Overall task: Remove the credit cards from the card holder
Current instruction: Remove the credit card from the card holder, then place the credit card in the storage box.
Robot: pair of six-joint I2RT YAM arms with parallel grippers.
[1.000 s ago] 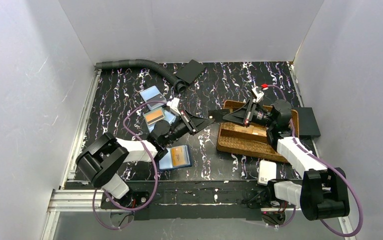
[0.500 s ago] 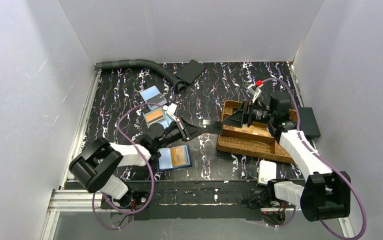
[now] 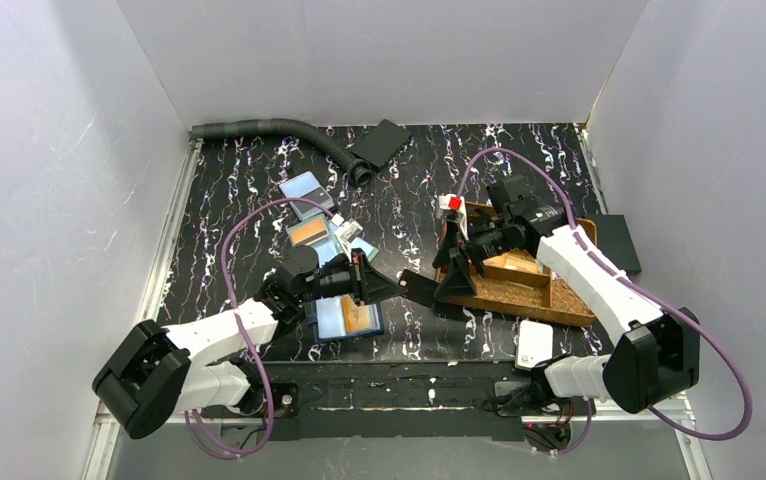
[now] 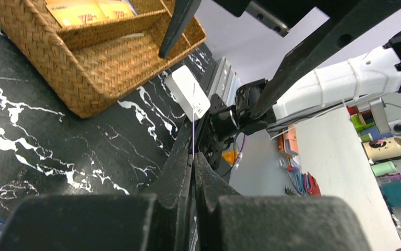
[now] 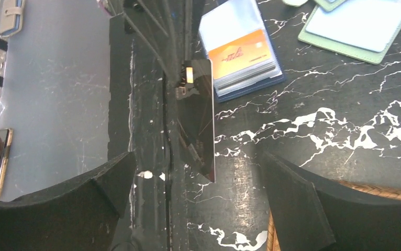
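Observation:
The card holder (image 3: 347,318) lies open on the black marbled table, an orange credit card (image 5: 239,53) showing in its clear sleeve (image 5: 243,49). My left gripper (image 3: 391,283) is shut on a thin dark glossy card (image 3: 417,288), held off the table just right of the holder. That card (image 5: 198,117) shows edge-on in the left wrist view (image 4: 193,123). My right gripper (image 3: 446,272) stands open by the tray's left end. Its wide-apart fingers (image 5: 197,170) flank the card without touching it. A light blue card (image 3: 305,190) and an orange one (image 3: 310,233) lie on the table behind.
A brown woven tray (image 3: 499,290) with yellowish items sits under the right arm. A white box (image 3: 533,343) lies near the front edge, a flat black rectangle (image 3: 614,243) at the right. A grey corrugated hose (image 3: 269,128) and a black block (image 3: 379,143) lie at the back.
My right gripper has gone from shut to open and swung from over the tray toward the front left. My left gripper has carried the dark card nearer.

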